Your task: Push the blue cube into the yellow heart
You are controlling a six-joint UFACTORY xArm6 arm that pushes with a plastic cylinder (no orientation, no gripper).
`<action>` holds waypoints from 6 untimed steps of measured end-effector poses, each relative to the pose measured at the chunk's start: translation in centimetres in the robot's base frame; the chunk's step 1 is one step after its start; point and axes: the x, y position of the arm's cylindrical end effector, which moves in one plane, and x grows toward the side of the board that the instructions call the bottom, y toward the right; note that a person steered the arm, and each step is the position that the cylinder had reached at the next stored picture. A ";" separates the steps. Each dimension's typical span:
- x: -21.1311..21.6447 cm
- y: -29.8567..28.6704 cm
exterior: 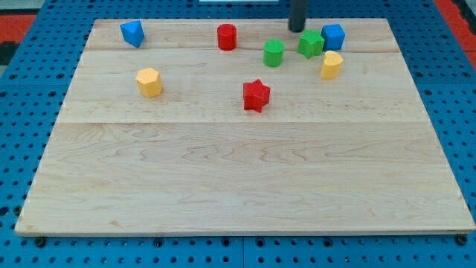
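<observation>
- Eight small blocks sit on the wooden bench (245,179), most of them crowded toward the view's top.
- The blue cube (333,36) sits near the top right, touching or almost touching the green star-like block (311,44) on its left.
- The yellow heart (332,65) lies just below the blue cube, a shade to the view's left of it; the gap between them looks very small.
- The rod's tip (297,30) rests at the top edge, just left of the green block, so the cube lies to its right with the green block partly between.
- No hand here, only a plain rod, so nothing opens or closes.
- To my eye the push must run downward, which means the tip first has to get above the cube.
- Elsewhere: a red cylinder (227,36), a green cylinder (274,53), a red star (256,95), a yellow hexagonal block (149,82), and another blue block (132,33), its shape hard to read.
</observation>
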 end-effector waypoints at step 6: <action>3.3 4.4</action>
